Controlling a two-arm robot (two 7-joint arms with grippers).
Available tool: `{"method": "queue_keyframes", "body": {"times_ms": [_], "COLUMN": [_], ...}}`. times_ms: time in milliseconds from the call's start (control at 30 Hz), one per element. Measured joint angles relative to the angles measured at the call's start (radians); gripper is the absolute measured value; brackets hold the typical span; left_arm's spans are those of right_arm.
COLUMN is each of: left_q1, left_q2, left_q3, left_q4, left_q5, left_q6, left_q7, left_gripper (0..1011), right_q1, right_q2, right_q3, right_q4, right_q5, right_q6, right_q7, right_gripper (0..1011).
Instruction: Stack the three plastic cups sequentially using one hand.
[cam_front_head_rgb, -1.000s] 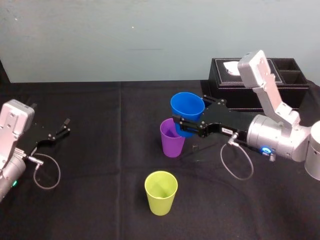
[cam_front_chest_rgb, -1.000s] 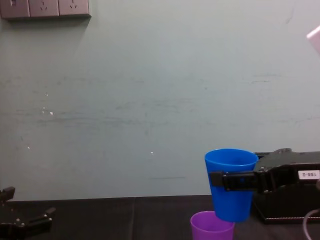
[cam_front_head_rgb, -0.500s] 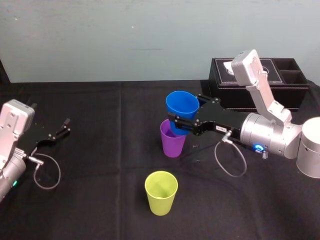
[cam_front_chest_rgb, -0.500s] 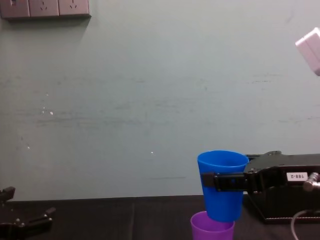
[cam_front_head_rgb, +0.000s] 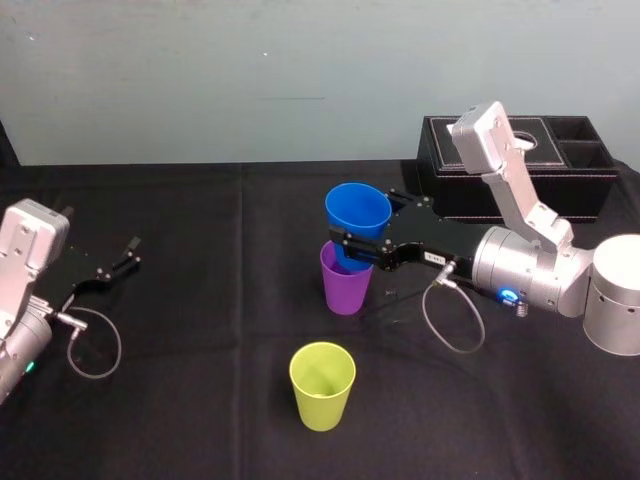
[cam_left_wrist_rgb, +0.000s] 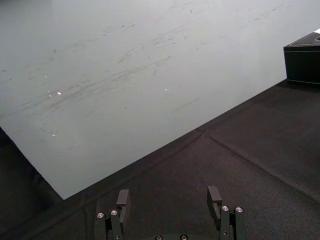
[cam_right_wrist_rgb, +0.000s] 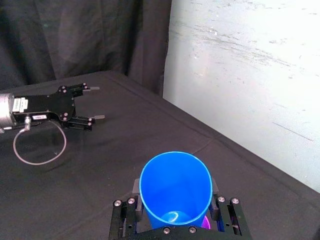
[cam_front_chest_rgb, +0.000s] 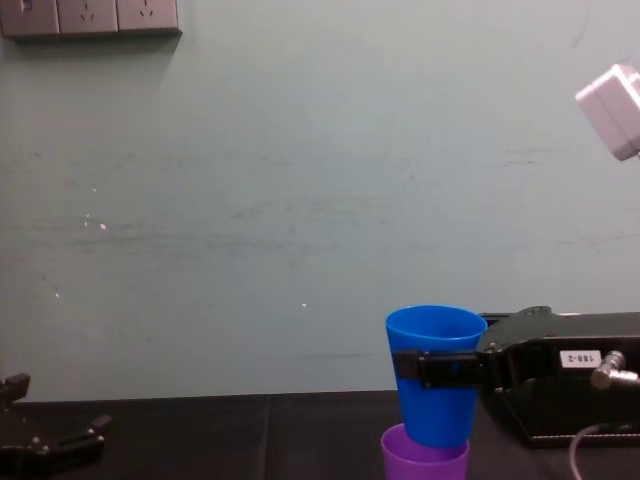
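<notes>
A small white label on the right gripper, clamped on the blue cup, carried upside-down characters that appeared to read "188-2" in the chest view. White labels on the left gripper were too small to read.

3 cups — 2 grippers, 1 blk box.

Lab-style robot test room, table draped in black cloth, bare scuffed pale-green wall (power sockets on it)
</notes>
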Motion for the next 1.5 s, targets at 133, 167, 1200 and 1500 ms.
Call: {"method": "queue_keyframes", "body": {"times_ms": [133,167,1200,1500], "left_q1": [0.000,0.000,0.000,0.000], "left_q2": [0.000,0.000,0.000,0.000], "left_q3": [0.000,0.000,0.000,0.000], "left_q4": [0.000,0.000,0.000,0.000], "left_q5": [0.000,0.000,0.000,0.000], "left_q6": [0.000,0.000,0.000,0.000], "left_q7": [0.000,0.000,0.000,0.000], "left_gripper": [1010,1010,1010,1010], "right_q1": [0.005,0.008,0.024,0.026], "right_q2": [-0.007,-0.011,-0.044,-0.048], "right_q3": [-0.004,-0.006,-0.011,-0.014], "right_q4": [0.014,0.021,0.089,0.106], "right_q5": [-0.010,-0.013,-0.026,-0.029], "right_q6": [-0.006,-0.008,-0.020,-0.027], "right_q7": [0.000,0.000,0.021,0.025], "right_gripper": [733,734,733,734]}}
